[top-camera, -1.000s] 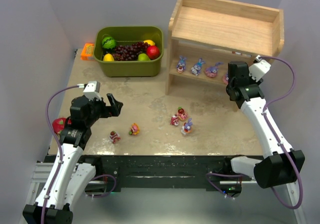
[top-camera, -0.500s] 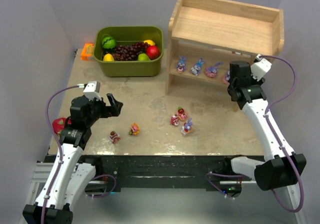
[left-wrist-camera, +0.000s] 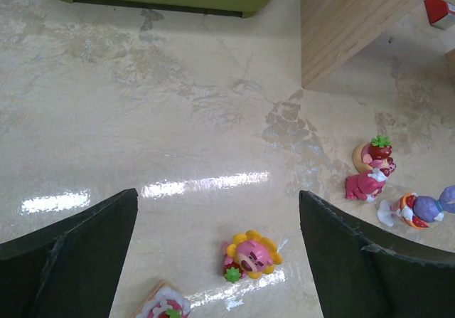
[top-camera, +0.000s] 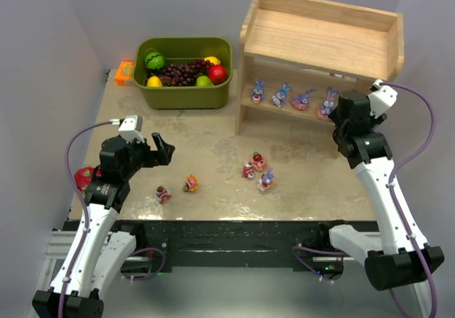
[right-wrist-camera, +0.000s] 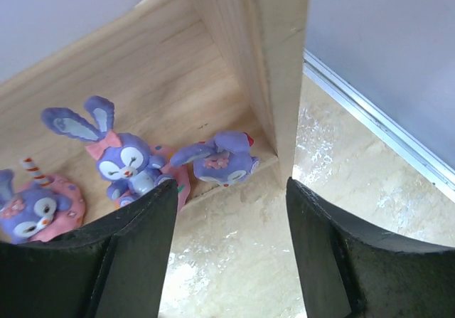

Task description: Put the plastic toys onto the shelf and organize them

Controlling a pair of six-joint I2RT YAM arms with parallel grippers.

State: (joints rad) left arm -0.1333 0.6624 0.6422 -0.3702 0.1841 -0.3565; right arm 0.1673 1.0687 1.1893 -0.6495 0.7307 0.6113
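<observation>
- The right gripper [right-wrist-camera: 229, 204] is just in front of the lower tier of the shelf [top-camera: 320, 39], close to its right side board. Its fingers are apart and nothing is between them.
- A row of bunnies [top-camera: 282, 94] stands on that lower tier, five in all.
- In the right wrist view, the bow bunny [right-wrist-camera: 124, 165] is upright on a pink base. The small bunny [right-wrist-camera: 217, 163] beside the side board seems to lie on its side, though the steep angle makes this not fully certain.
- The left gripper [left-wrist-camera: 217, 204] hangs over the table [top-camera: 213, 136] with its fingers wide open and empty.
- Below the left gripper is the flower bear [left-wrist-camera: 252, 254]. Further right is the strawberry bear [left-wrist-camera: 373, 163], in a group of three in front of the shelf.
- One more toy with a red top [top-camera: 163, 194] lies near the left arm, so five toys are not yet on the shelf.
- The figurines look like hard, glossy plastic, so I expect them to be very light, stiff and a little slippery.
- The thin ears and hat tops are poor places to grip. It is better to close across the round body or the flat base, with the fingers low, so the toy does not tip or slip out.
</observation>
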